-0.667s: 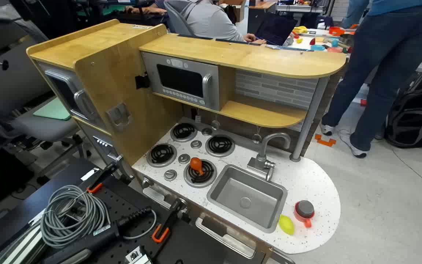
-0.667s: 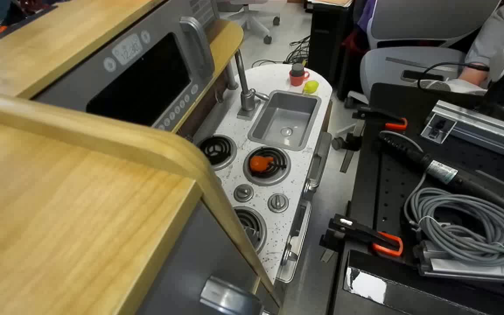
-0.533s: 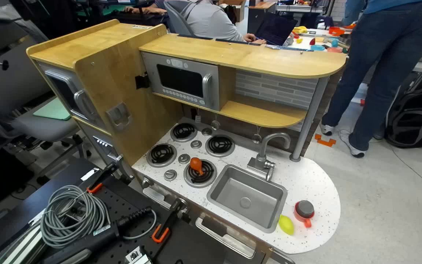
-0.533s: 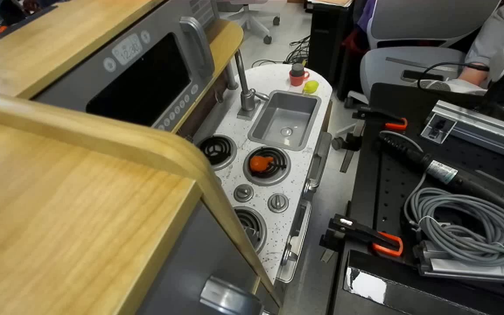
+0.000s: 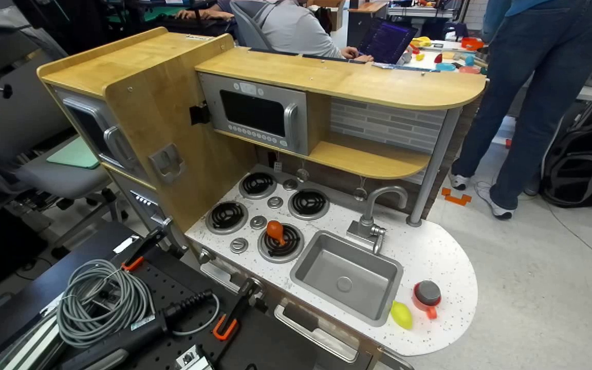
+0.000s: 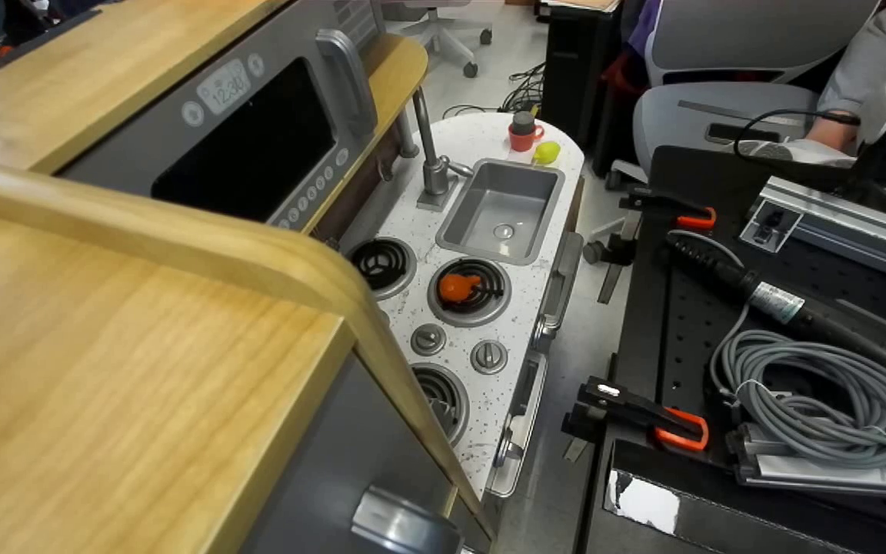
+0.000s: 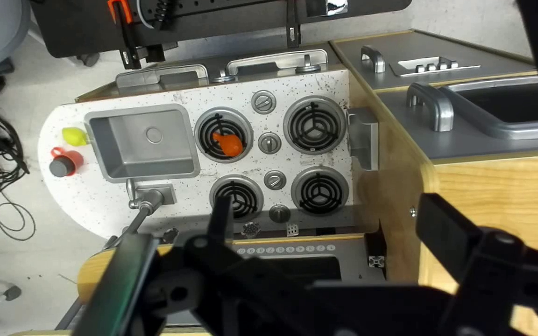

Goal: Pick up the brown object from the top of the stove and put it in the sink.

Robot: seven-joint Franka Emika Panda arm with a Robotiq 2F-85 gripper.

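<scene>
brown object (image 5: 275,230): on the near right burner (image 5: 292,247) of the stove (image 5: 278,215), just beside the sink (image 5: 327,268), in an exterior view.
narrow end (image 5: 281,241): points near and slightly right there; long axis slanted.
gripper (image 7: 329,217): released, fingers (image 7: 444,233) spread wide.
wooden panel (image 6: 320,265): hides part of another burner (image 6: 447,396) in an exterior view.

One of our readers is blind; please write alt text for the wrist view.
A brown lump lies on the upper-left stove burner, beside the sink. The open tool spans the bottom; a red cup and yellow item are left of the sink.
</scene>
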